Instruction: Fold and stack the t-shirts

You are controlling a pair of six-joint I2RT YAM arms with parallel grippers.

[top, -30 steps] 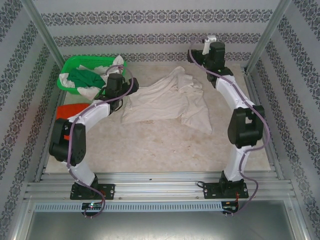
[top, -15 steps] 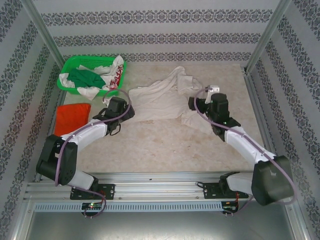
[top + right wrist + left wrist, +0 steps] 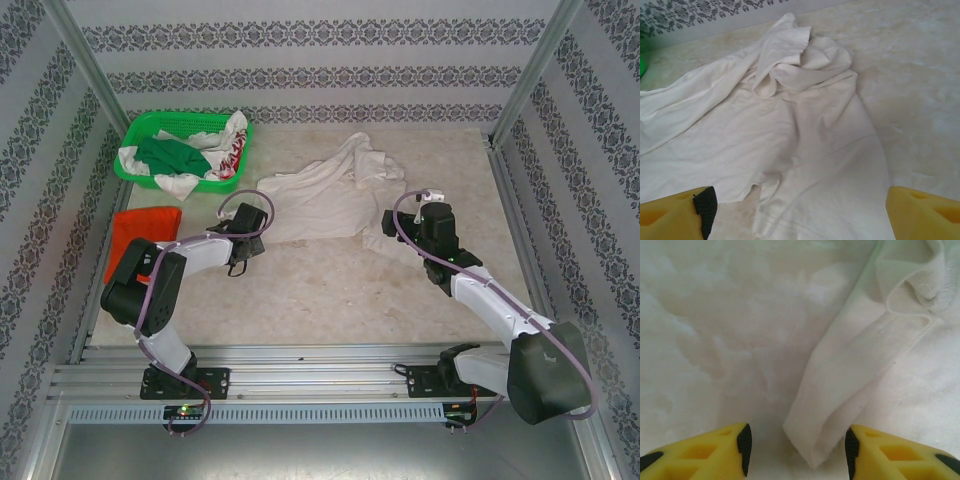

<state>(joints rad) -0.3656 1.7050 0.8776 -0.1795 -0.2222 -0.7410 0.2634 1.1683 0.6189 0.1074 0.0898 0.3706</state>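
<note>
Across the middle of the top view, a cream shirt (image 3: pixel 325 195) lies crumpled and half spread on a pale table (image 3: pixel 320 290). At upper left sits a green basket (image 3: pixel 180 116) heaped with other cloth. Just below it, against the left edge, an orange shirt (image 3: pixel 145 235) lies flat, well apart from the cream one.

Low at the cream shirt's lower left corner is the left gripper (image 3: pixel 796 442). Its wrist view shows yellow fingers (image 3: pixel 715 455) partly apart at the bottom of the frame. A doubled corner of the hem lies between them, nearer the right-hand one and not pinched.

At the shirt's lower right edge is the right gripper (image 3: pixel 797 202). Its fingers are spread wide and hold nothing. They sit in the bottom corners of its wrist view, with the hem lying between them.
</note>
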